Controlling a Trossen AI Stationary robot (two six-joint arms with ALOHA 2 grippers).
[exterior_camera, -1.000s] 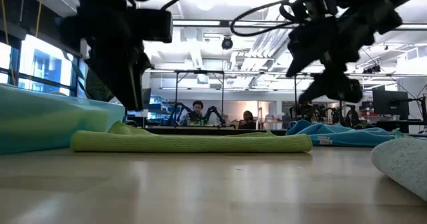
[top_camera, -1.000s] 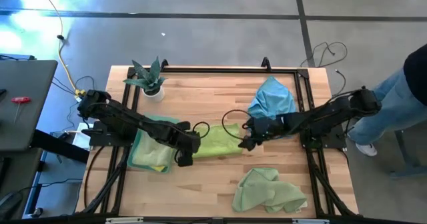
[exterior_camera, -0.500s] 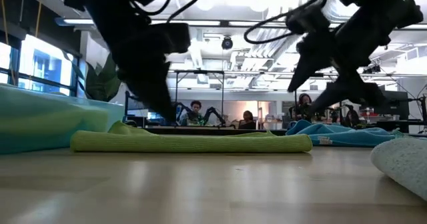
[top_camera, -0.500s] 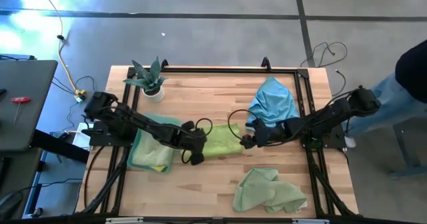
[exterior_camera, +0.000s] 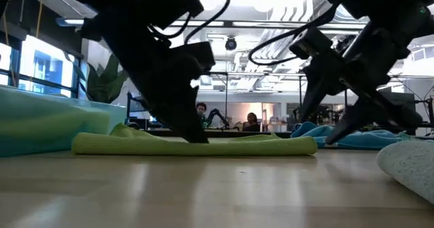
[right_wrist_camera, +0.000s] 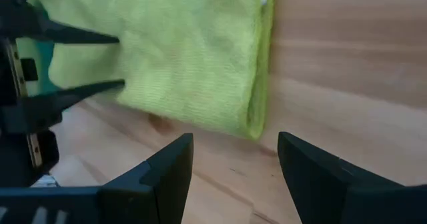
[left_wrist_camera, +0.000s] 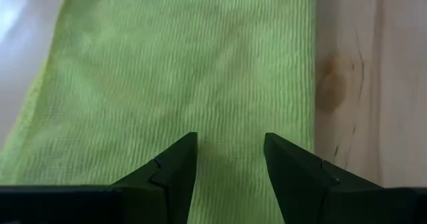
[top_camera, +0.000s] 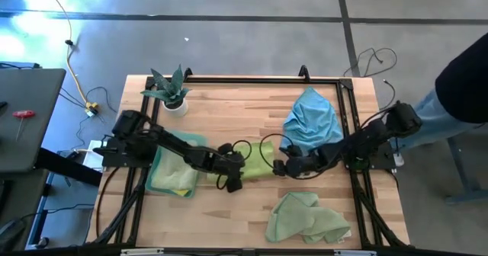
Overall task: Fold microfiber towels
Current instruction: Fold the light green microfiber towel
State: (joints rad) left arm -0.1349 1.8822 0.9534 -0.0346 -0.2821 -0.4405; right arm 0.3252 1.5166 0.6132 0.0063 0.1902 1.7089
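Observation:
A bright green towel (top_camera: 255, 161), folded into a long flat strip, lies on the wooden table between my two grippers; it also shows in the low view (exterior_camera: 237, 145). My left gripper (top_camera: 234, 184) is open, its fingers low over the strip's near long edge (left_wrist_camera: 200, 64). My right gripper (top_camera: 279, 168) is open and empty, low beside the strip's right end (right_wrist_camera: 257, 121). A sky-blue towel (top_camera: 311, 119) lies crumpled at the far right. A pale green towel (top_camera: 305, 218) lies crumpled at the near right. My left gripper's open fingers (left_wrist_camera: 180, 157) slant down at the green strip's top face, near its near long edge. In the low view a fingertip (exterior_camera: 199, 137) reaches the cloth's top. I cannot tell whether it touches. The strip lies flat on the table.
A stack of folded towels (top_camera: 169, 174), pale green on top, lies at the left. A small potted plant (top_camera: 171, 88) stands at the far left corner. A black frame (top_camera: 347, 119) rims the table. A person (top_camera: 465, 81) stands beyond the right edge.
My left gripper has gone toward the table's right edge along the green strip and come down to its top. My right gripper has come down to table height beside the strip's right end. The strip has stayed where it was.

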